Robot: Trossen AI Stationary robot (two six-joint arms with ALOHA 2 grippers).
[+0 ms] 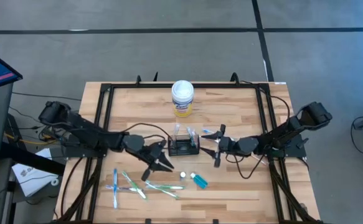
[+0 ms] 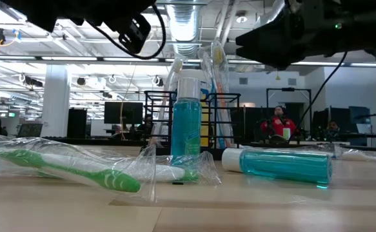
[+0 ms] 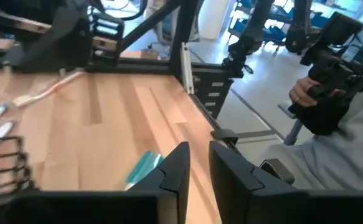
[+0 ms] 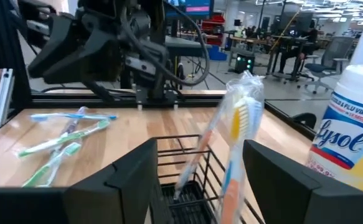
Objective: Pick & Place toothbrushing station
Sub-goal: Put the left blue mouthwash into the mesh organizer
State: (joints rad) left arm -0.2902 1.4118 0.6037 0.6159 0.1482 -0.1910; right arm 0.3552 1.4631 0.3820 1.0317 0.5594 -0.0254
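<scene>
Left gripper [image 1: 158, 163], near-left of small black wire-mesh caddy [image 1: 184, 147]: fingers narrowly parted, nothing between them. Wrapped toothbrushes [image 1: 131, 185] lie loose on wooden table [image 1: 243, 118] near it; your low sweep could scatter them.

Caddy sits mid-table, wrapped brushes [image 4: 240, 118] standing in it, tall and tippy. Lysol canister [image 1: 182, 98] just beyond, on far side.

Right gripper [image 1: 218, 145], right of caddy: fingers about half open, empty, facing caddy wall. Push forward and you may shove caddy, topple brushes. Teal bottle [image 1: 198, 181] lying near edge could roll if bumped.
</scene>
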